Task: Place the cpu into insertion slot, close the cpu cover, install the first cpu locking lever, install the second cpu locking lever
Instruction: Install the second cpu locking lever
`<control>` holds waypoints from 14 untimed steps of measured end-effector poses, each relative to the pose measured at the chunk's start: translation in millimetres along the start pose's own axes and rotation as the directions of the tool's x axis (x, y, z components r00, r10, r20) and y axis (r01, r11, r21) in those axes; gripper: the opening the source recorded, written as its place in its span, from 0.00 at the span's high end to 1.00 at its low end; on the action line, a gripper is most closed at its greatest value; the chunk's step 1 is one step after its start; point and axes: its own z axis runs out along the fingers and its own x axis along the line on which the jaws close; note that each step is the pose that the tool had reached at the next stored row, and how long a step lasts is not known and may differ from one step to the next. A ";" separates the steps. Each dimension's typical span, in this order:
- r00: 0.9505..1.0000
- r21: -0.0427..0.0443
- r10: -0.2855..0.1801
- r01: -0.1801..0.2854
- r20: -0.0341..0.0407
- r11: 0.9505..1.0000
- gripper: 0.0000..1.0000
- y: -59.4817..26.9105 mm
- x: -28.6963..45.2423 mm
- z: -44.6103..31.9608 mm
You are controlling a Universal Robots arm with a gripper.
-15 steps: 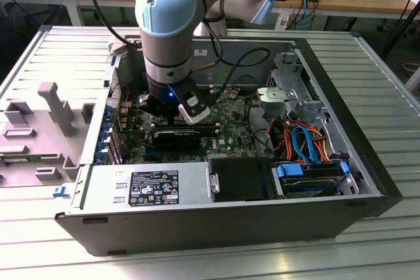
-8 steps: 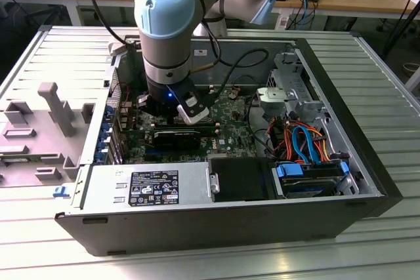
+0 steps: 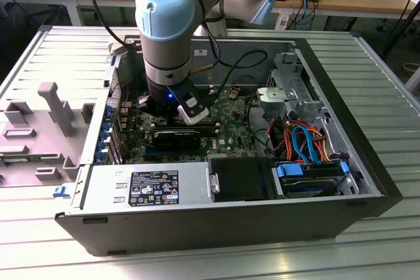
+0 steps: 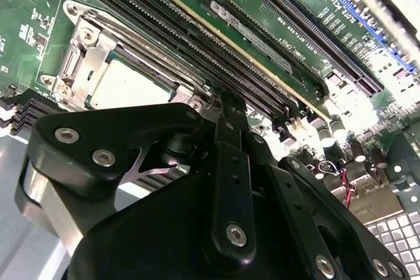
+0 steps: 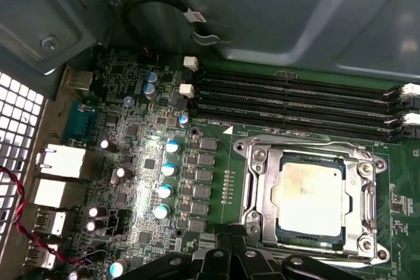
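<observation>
The small flat square cpu with a silvery-grey metal top (image 5: 308,190) is seen seated in the square insertion slot with a silver metal rim (image 5: 252,191), which is set into the green circuit board (image 5: 216,162) inside the open grey computer case (image 3: 341,214). The thin silver metal cpu cover (image 5: 357,195), a square frame with a square window, is laid flat around the chip, whose top shows through the window. The same chip (image 4: 128,88) and frame (image 4: 84,57) are visible in the second wrist view, just beyond the black gripper (image 4: 226,106). The gripper's fingers are together, and nothing is seen held in it. Long black memory slots (image 5: 295,100) are lined up just beside the socket, and small blue-topped capacitors (image 5: 167,170) are ranged on its other side. In the exterior view, the grey and pale blue robot arm (image 3: 167,24) is lowered into the case over the board, and orange and blue cables (image 3: 303,142) are bundled towards that view's right.
</observation>
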 end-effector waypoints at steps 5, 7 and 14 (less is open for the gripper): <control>1.000 0.002 0.000 0.000 0.001 1.000 0.89 0.1 0.0 -0.2; 1.000 0.003 0.000 0.000 0.000 1.000 0.89 0.6 0.0 -3.1; 1.000 0.003 0.000 0.000 0.000 1.000 0.89 1.7 -0.7 -8.1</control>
